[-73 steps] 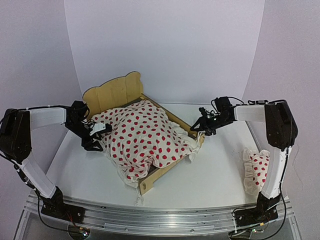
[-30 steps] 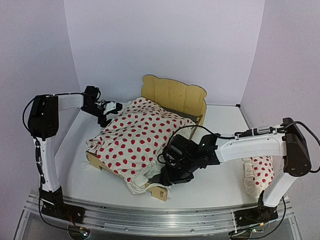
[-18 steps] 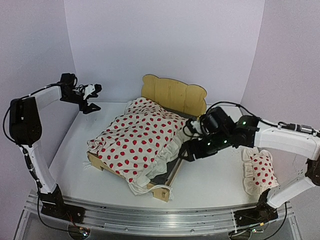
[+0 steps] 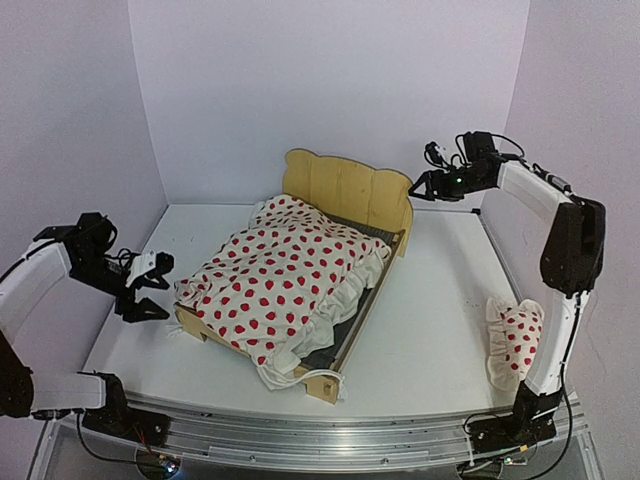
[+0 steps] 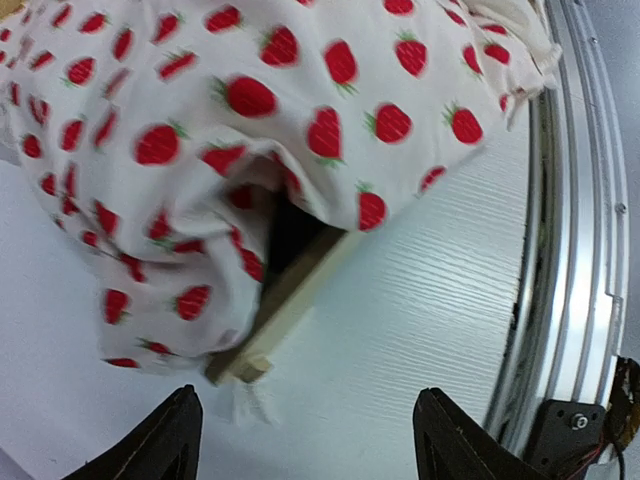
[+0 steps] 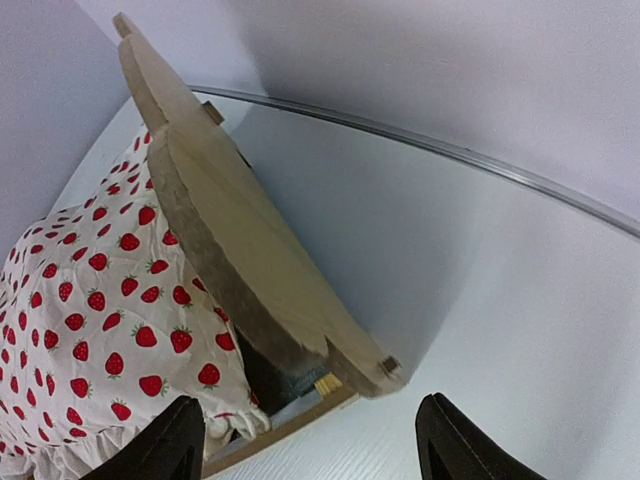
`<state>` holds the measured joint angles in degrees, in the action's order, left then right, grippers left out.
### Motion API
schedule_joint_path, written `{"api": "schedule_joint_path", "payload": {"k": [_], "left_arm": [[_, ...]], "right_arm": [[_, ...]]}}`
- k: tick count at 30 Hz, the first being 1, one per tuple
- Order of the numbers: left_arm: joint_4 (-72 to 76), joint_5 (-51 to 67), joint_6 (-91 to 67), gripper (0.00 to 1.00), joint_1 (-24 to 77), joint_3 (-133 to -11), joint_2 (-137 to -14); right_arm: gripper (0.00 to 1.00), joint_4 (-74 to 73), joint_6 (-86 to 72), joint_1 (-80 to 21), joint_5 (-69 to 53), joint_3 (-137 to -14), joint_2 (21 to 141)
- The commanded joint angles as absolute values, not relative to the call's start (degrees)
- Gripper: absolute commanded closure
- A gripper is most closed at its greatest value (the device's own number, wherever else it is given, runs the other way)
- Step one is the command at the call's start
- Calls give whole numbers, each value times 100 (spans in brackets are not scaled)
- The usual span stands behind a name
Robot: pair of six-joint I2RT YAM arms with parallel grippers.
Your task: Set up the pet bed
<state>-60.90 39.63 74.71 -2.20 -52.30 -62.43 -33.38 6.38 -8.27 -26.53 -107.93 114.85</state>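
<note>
Standing slantwise in the middle of the white table (image 4: 440, 330), the pet bed (image 4: 365, 200) has its wavy headboard (image 4: 330, 185) toward the back wall and its low foot end toward the near edge. A white duvet (image 4: 275, 285) printed with red strawberries lies over it, spilling past the left rail and the near corner, while a strip of dark grey base shows along the right rail. The left gripper (image 4: 153, 288) hovers low beside the bed's near left corner, apart from it, its jaws spread wide with nothing between them; its wrist camera looks onto the duvet's hem and a plywood corner poking out beneath. The right gripper (image 4: 418, 188) hangs up by the back wall, just right of the headboard and clear of it, jaws likewise wide and holding nothing. Its wrist view takes in the headboard almost edge-on. A small strawberry-print pillow (image 4: 515, 340) lies at the table's right side – beside the right arm, well apart from the bed
</note>
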Motion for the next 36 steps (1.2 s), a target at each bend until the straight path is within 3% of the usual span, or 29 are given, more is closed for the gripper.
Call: {"api": "schedule_joint_path", "payload": {"k": [1,5,10,17,29,36], "left_arm": [[-6027,3822,7714,27,-180,-4553,-5872],[-5245,3838,7610,27,-158,-4063,-5865],[-3838,3858,7245,28,-150,-3640,-6100],[-2450,4043,6210,28,-149,-3643,-6585],[-980,3739,4796,25,-169,-4979,-8261],[-800,3905,4873,23,-187,-5747,-8984]], "right_arm": [[30,-3048,1373,-900,-4079,-11233,11880],[33,-2165,1091,-905,-3925,-10760,11906],[53,-1380,499,-932,-3615,-10296,11934],[73,-1096,610,-1050,-3135,-9556,11603],[75,-873,637,-1815,-2370,-7047,9669],[73,-783,-520,-2789,-895,-5629,8399]]}}
